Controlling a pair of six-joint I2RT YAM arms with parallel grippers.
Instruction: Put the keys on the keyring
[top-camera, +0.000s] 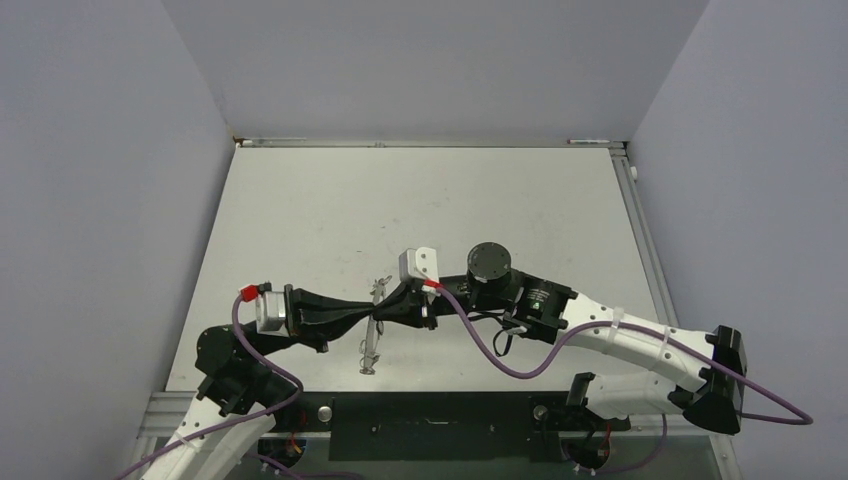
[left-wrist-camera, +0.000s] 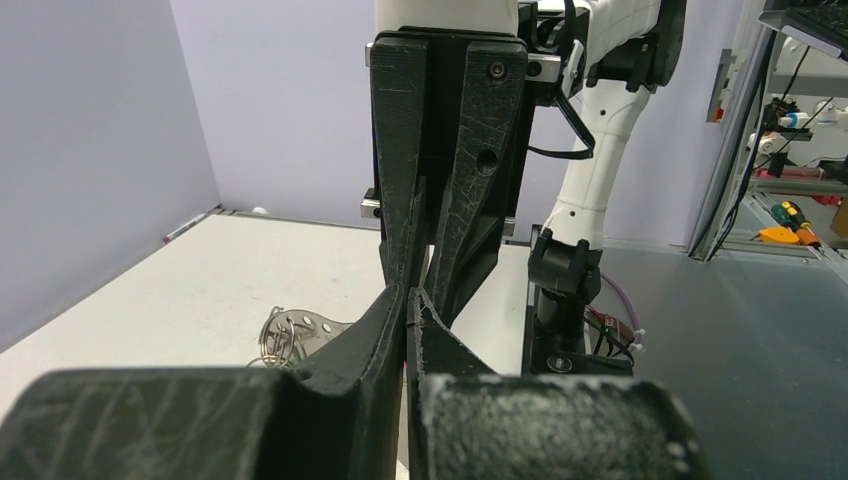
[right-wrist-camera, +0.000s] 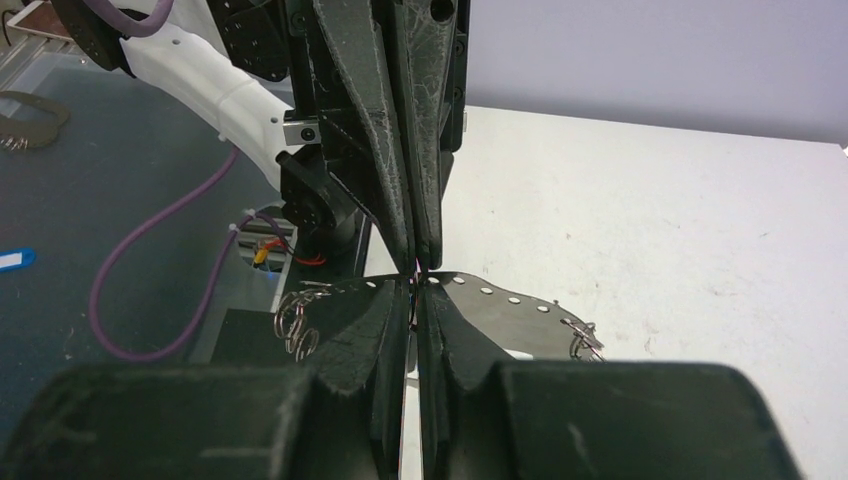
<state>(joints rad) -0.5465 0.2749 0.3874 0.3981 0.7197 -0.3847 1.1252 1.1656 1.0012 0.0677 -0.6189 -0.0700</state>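
Silvery wire keyrings (right-wrist-camera: 295, 322) dangle either side of the jaws, on a thin perforated metal strip (right-wrist-camera: 520, 310) both pairs pinch.

My claw (right-wrist-camera: 415, 300) is pinched shut on the middle of a thin metal strip (right-wrist-camera: 500, 300) with a row of holes, tip to tip with the other claw (right-wrist-camera: 417, 262), which nips it from the opposite side. Small wire rings (right-wrist-camera: 297, 322) hang at both ends.

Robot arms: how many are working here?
2. The left arm comes from the bottom left, the right arm from the bottom right, meeting at a holed metal strip. None seems hidden.
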